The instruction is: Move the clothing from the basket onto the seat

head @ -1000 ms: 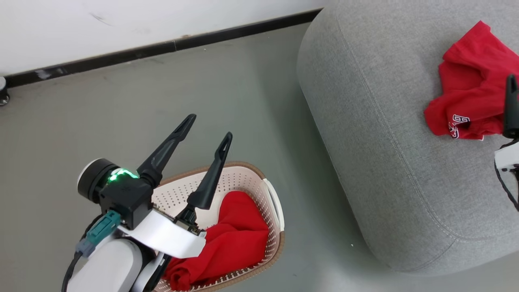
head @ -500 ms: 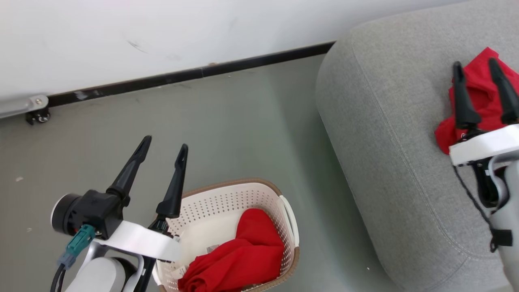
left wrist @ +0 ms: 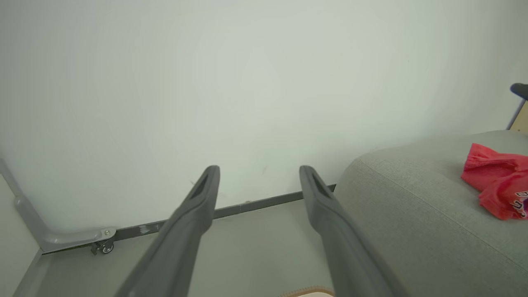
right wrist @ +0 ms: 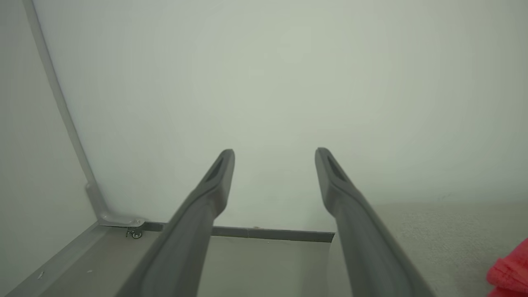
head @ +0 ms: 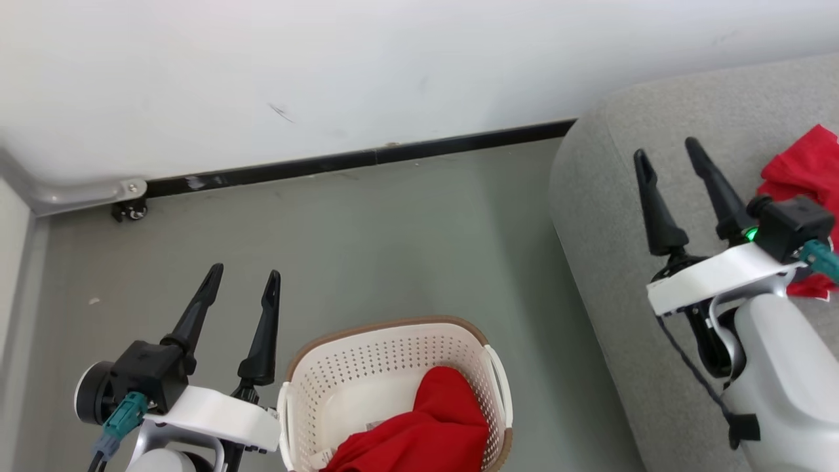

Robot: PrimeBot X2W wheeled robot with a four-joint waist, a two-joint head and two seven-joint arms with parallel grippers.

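The basket (head: 393,326) stands on the floor (head: 367,242), between the left arm and the sofa (head: 603,196), touching neither. The red garment (head: 432,426) lies bunched inside it, against the wall nearest the sofa; the rest of the basket's bottom is bare apart from a small label. The lower part of the basket is cut off by the head view's bottom edge.

The jersey (head: 803,164) lies on top of the sofa, well in from its rounded edge, partly hidden behind the right wrist. From the left wrist it (left wrist: 495,185) shows as a crumpled heap with a bit of dark and white print at one end.

The left fingers (head: 265,328) are spread wide and hold nothing. They hang over the floor just beside the basket's left rim, pointing toward the wall (head: 328,65) and its black baseboard (head: 367,157). In their own view the fingers (left wrist: 194,214) frame the baseboard, with the sofa (left wrist: 412,198) to one side.

The right fingers (head: 653,203) are also wide and empty, above the sofa's edge, near the jersey but not touching it. Their own view (right wrist: 210,198) faces the wall, with a strip of sofa (right wrist: 433,231) and a corner of the jersey (right wrist: 509,268).

A small caster (head: 130,210) sits at the foot of the wall.
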